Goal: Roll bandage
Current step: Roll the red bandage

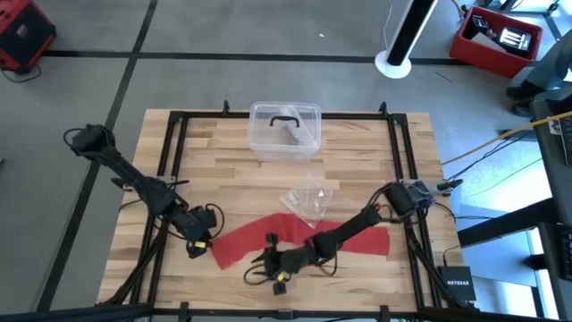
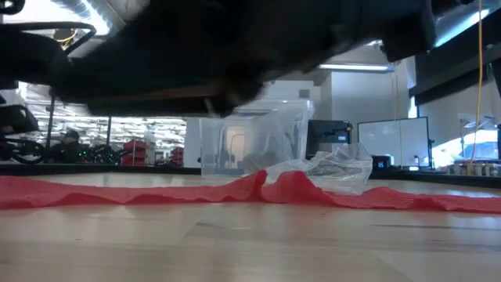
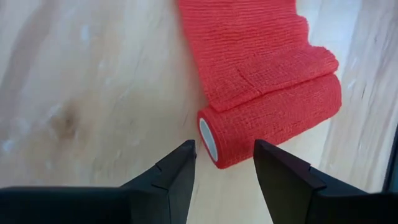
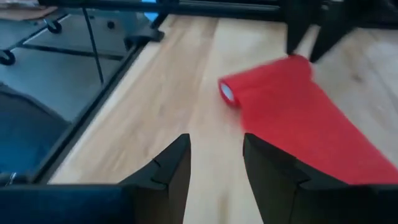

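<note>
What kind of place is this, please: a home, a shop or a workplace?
Probably a robotics lab or workshop: a framed wooden table on bare concrete floor, monitors and storage racks behind.

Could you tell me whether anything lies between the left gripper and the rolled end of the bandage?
Nothing visible does. The left gripper is open right at the bandage's rolled end, with only bare table between them.

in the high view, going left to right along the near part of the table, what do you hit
left pincer → rolled end of the bandage → right pincer over the red strip → flat far end of the strip. The crumpled clear wrapper and clear plastic box sit farther back, so they are left out.
</note>
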Available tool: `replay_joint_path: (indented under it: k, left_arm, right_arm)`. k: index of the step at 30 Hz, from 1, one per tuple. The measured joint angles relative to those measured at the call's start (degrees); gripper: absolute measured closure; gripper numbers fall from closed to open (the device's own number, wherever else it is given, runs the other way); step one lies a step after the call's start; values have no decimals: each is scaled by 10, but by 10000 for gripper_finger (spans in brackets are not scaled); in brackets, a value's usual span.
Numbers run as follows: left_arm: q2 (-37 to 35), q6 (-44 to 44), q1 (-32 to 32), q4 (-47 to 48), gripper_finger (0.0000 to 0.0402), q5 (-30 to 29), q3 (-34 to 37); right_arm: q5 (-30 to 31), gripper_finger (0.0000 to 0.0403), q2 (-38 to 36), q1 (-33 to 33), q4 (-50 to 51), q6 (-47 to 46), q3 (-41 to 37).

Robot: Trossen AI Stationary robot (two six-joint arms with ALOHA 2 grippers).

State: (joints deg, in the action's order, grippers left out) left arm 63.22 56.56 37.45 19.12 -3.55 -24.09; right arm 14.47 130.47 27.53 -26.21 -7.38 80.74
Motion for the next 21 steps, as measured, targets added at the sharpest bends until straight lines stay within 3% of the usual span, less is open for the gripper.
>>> replay_joint_path:
  k: [10,21]
  left_arm:
    - [0,-4,26,-192,254,6,82]
    - [-1,-27,38,-247,259,8,82]
  right_arm:
    - [70,253,120,-7,89,7,174]
    - [89,253,132,-9,100,23,198]
